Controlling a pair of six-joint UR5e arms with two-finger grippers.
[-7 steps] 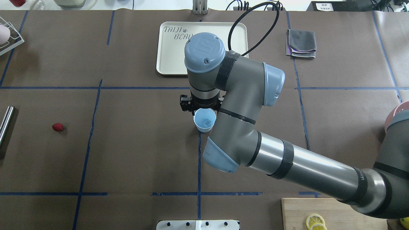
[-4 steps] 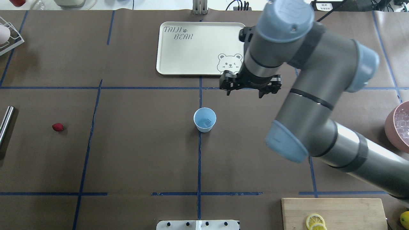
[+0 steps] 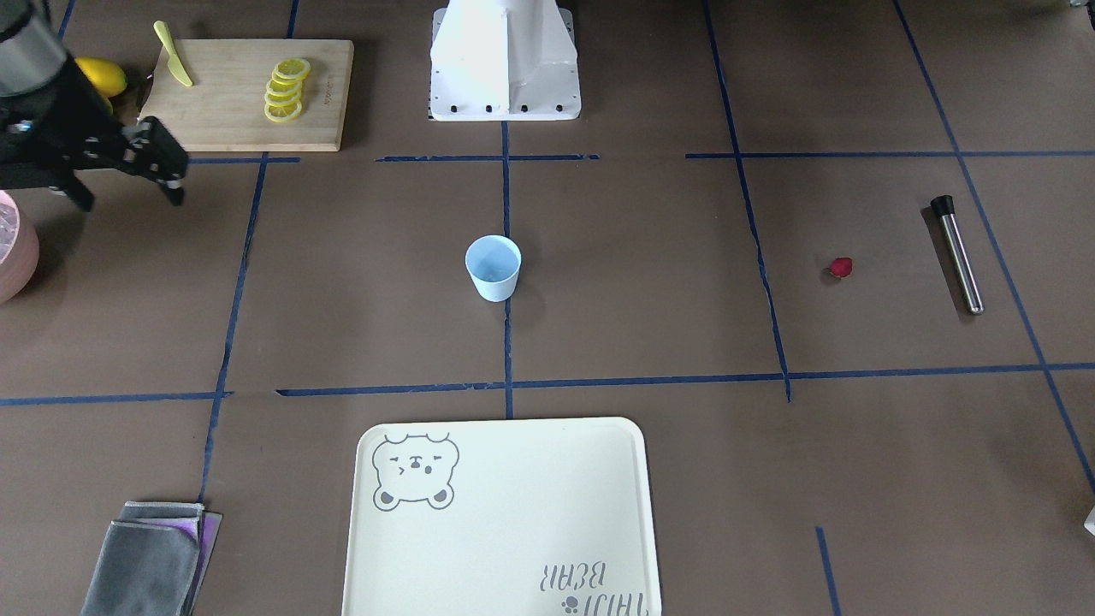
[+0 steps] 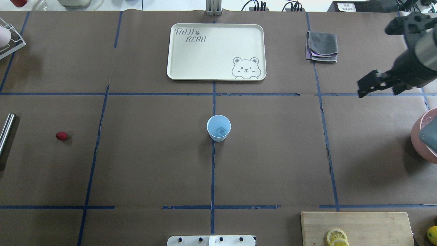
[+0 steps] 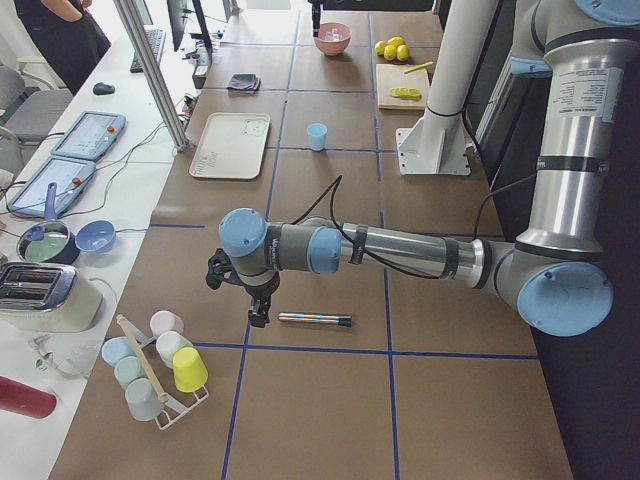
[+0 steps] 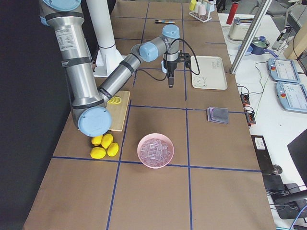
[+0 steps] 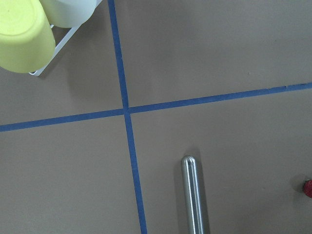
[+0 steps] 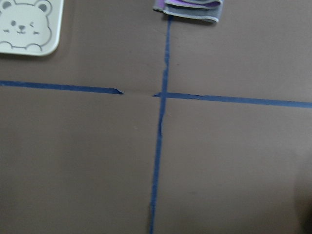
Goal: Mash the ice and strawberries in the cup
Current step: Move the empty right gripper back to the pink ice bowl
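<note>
The cup holds an ice cube; the strawberry lies well left of it. Far right of it, the right gripper hangs spread, empty; the left gripper is spread too.

Bright, even overhead light. The matte brown table paper has no glare. Shadows are soft and short, by the small light-blue cup and the round pink bowl. Polished steel rod has a highlight streak. R wrist view is slightly blurred, L wrist view sharp.
</note>
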